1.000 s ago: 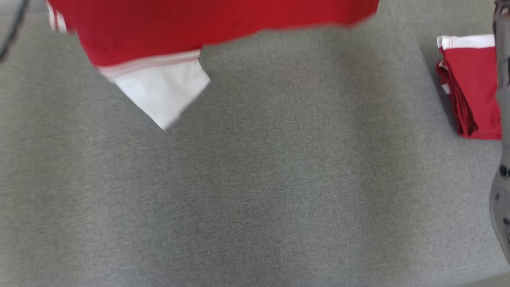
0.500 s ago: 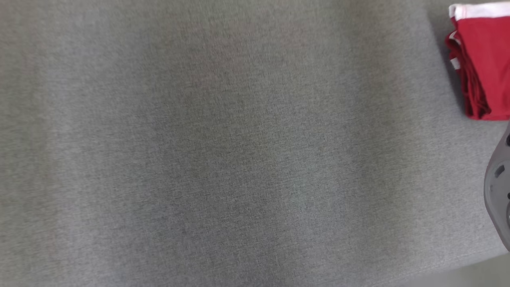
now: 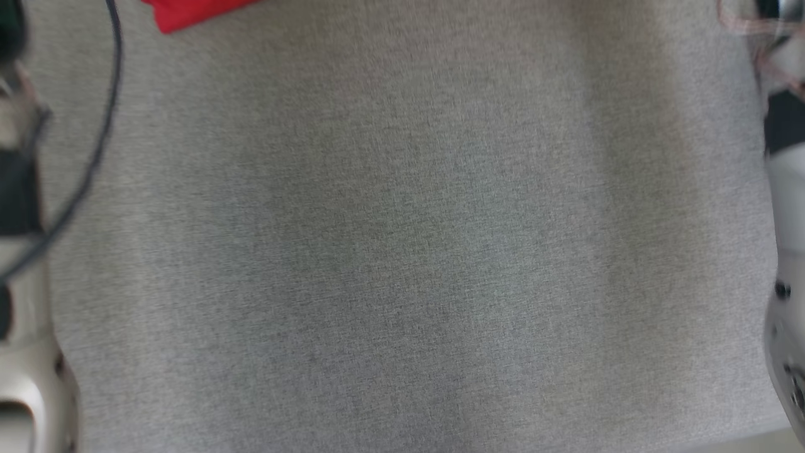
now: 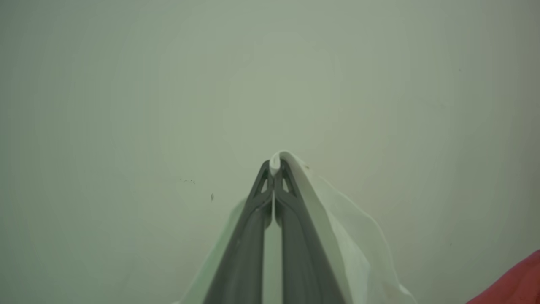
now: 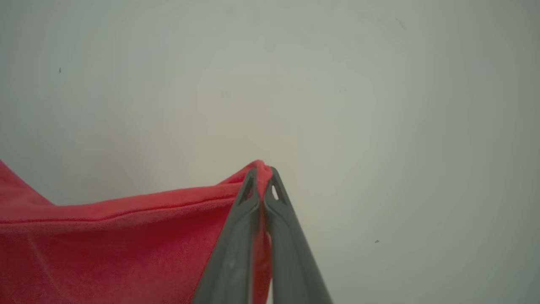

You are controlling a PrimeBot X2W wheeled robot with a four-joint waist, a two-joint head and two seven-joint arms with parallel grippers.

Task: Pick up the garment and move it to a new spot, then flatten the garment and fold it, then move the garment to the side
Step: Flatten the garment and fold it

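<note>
Two end effectors (image 4: 273, 165) (image 5: 262, 168) — pinching garment (image 5: 105, 245) edges.

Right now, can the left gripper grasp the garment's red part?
Probably not: the left gripper is shut on the garment at its white edge, so it must let go first.

we take this for a bare test room or lab rather than a home, though we cannot be sure. a plain grey woven cloth covers the tabletop (image 3: 402, 251) across most of the head view, with a thin strip of pale floor (image 3: 736, 445) at the lower right corner. a loose dark cable (image 3: 108, 119) curves down the upper left. a red garment (image 3: 188, 12) pokes in at the top left. both wrist views face a blank pale surface (image 4: 126, 84), wall or ceiling we cannot tell.
</note>
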